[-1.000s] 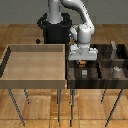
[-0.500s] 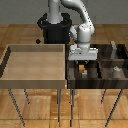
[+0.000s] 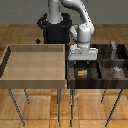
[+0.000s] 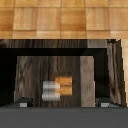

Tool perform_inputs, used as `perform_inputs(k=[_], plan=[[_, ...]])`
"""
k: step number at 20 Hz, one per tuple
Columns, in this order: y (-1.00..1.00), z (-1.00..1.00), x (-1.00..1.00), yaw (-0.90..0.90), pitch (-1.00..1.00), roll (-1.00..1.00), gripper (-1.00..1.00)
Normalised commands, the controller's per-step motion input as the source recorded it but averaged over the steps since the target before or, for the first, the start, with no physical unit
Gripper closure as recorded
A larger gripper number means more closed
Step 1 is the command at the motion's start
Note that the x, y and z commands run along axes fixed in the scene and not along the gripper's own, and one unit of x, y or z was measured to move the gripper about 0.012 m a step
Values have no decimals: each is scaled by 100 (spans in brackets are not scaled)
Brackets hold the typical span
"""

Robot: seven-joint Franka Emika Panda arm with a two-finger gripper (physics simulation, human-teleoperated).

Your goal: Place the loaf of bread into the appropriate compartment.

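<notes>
Wooden floor boards lie under everything, and thin metal legs hold up the trays. Nearest of all is the big light-wood tray (image 3: 35, 62), just beside the dark bin (image 3: 97, 85) on the exterior view's left.

The dark bin has four walled parts. In its near part on the exterior view's left sits the loaf of bread (image 3: 82, 73), a tiny orange-brown block. The wrist view shows the loaf of bread (image 4: 64, 85) lying flat on the bin floor, touching a small low grey block (image 4: 51, 90). That grey block seems to mark this part as the right home for bread, so the loaf looks to be where it belongs. The walls around it should stop it from sliding away.

Just above this part of the bin hangs the gripper (image 3: 83, 59). Its jaws are spread wide, with a fingertip at each side of the wrist view, and nothing is between them. The loaf rests on its own, so the job looks almost done.

Farther back in the bin stands a taller grey shape (image 3: 113, 49). Behind the right end of the light-wood tray stands the robot's dark base (image 3: 55, 30).
</notes>
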Motion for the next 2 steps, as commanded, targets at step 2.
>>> perform_inputs(k=[2], plan=[[0, 0, 0, 0, 0, 0, -100]])
